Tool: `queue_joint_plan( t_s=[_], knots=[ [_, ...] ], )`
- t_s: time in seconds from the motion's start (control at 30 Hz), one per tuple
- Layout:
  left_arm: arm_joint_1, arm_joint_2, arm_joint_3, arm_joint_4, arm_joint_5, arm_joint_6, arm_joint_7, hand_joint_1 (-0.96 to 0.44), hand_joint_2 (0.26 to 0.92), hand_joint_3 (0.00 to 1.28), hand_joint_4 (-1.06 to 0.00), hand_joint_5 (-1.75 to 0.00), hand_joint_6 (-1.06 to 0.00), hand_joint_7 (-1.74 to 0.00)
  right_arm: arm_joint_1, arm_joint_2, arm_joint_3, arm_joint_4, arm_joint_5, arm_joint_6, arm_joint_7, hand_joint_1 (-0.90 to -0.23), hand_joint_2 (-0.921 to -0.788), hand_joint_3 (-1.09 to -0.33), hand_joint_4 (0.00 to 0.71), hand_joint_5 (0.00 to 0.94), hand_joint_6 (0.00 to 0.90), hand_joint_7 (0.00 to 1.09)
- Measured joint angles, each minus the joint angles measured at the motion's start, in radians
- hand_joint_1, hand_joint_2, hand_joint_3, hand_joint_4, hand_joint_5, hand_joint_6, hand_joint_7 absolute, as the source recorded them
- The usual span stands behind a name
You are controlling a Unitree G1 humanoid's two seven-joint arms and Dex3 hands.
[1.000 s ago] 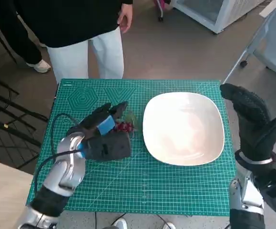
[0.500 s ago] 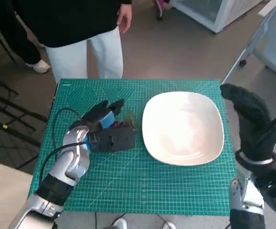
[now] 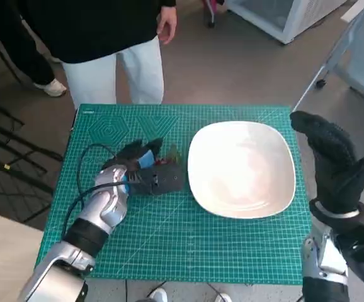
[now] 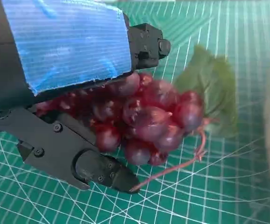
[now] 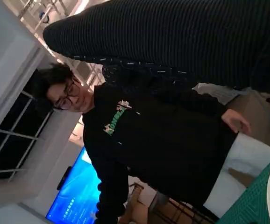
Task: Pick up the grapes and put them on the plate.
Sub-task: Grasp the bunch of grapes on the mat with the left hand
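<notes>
Beside the plate (image 3: pixel 242 168), left hand (image 3: pixel 149 171) is open over grapes (image 4: pixel 146 116).

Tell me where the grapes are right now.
In the head view, the grapes lie on the green mat under the left hand, just left of the white plate.

head: steep down on mat (image 3: pixel 169 245) | left wrist: close on mat | right wrist: faces person (image 5: pixel 163 140)
</notes>
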Motion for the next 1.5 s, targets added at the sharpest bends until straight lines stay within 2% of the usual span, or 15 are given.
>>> queue_joint_plan(
  t_s=[0.27, 0.4, 0.47, 0.53, 0.57, 0.63, 0.67, 0.7, 0.8, 0.9, 1.2, 1.5],
  knots=[
    [-0.079, -0.023, -0.009, 0.159, -0.022, -0.056, 0.029, -0.52, 0.736, 0.0, 0.0, 0.0, -0.1, -0.02, 0.001, 0.003, 0.0, -0.002, -0.004, 0.0, -0.003, -0.571, -0.921, -0.725, 0.191, 0.002, -0.001, 0.39],
    [-0.104, -0.031, -0.012, 0.219, -0.031, -0.076, 0.041, -0.46, 0.735, 0.0, -0.03, 0.0, -0.17, -0.04, 0.001, 0.003, -0.001, -0.002, -0.004, 0.003, -0.003, -0.573, -0.921, -0.724, 0.191, 0.002, -0.001, 0.39],
    [-0.115, -0.035, -0.013, 0.245, -0.034, -0.087, 0.051, -0.39, 0.735, 0.0, -0.14, -0.01, -0.27, -0.05, 0.001, 0.003, -0.001, -0.002, -0.004, 0.004, -0.003, -0.574, -0.921, -0.724, 0.192, 0.002, -0.001, 0.39],
    [-0.121, -0.038, -0.015, 0.265, -0.036, -0.1, 0.066, -0.3, 0.742, 0.0, -0.35, -0.11, -0.43, -0.08, 0.001, 0.003, -0.001, -0.002, -0.004, 0.004, -0.003, -0.575, -0.921, -0.724, 0.192, 0.002, -0.001, 0.4],
    [-0.123, -0.039, -0.017, 0.273, -0.037, -0.107, 0.077, -0.24, 0.758, 0.0, -0.46, -0.25, -0.51, -0.17, 0.001, 0.003, -0.001, -0.002, -0.004, 0.004, -0.003, -0.575, -0.921, -0.723, 0.192, 0.002, -0.001, 0.4],
    [-0.123, -0.039, -0.024, 0.281, -0.034, -0.123, 0.105, -0.14, 0.806, 0.01, -0.63, -0.6, -0.66, -0.49, 0.001, 0.003, -0.001, -0.003, -0.004, 0.004, -0.003, -0.575, -0.921, -0.723, 0.192, 0.002, -0.001, 0.4],
    [-0.123, -0.039, -0.029, 0.284, -0.031, -0.131, 0.122, -0.09, 0.833, 0.01, -0.68, -0.75, -0.7, -0.67, 0.001, 0.003, -0.001, -0.003, -0.004, 0.004, -0.003, -0.575, -0.921, -0.723, 0.192, 0.002, -0.001, 0.4],
    [-0.122, -0.037, -0.035, 0.286, -0.026, -0.14, 0.139, -0.06, 0.851, 0.02, -0.71, -0.87, -0.72, -0.77, 0.001, 0.003, 0.0, -0.003, -0.004, 0.004, -0.003, -0.576, -0.921, -0.723, 0.192, 0.002, -0.001, 0.4],
    [-0.117, -0.033, -0.057, 0.287, -0.012, -0.16, 0.184, -0.02, 0.884, 0.04, -0.71, -1.14, -0.74, -0.86, 0.001, 0.002, -0.001, -0.003, -0.004, 0.004, -0.003, -0.576, -0.921, -0.723, 0.192, 0.002, -0.001, 0.4],
    [-0.112, -0.03, -0.073, 0.285, 0.002, -0.17, 0.218, -0.01, 0.897, 0.06, -0.69, -1.26, -0.73, -0.9, 0.001, 0.002, -0.001, -0.003, -0.004, 0.004, -0.003, -0.576, -0.921, -0.723, 0.192, 0.002, -0.001, 0.4],
    [-0.103, -0.029, -0.082, 0.263, 0.01, -0.173, 0.247, 0.0, 0.897, 0.09, -0.7, -1.24, -0.66, -1.06, 0.001, 0.001, -0.001, -0.002, -0.005, 0.004, -0.003, -0.575, -0.921, -0.724, 0.192, 0.002, -0.001, 0.4],
    [-0.094, -0.024, -0.081, 0.231, 0.009, -0.169, 0.246, 0.0, 0.907, 0.09, -0.66, -1.27, -0.65, -1.08, 0.0, 0.001, -0.001, -0.002, -0.007, 0.004, -0.003, -0.575, -0.921, -0.724, 0.192, 0.002, -0.001, 0.4]
  ],
)
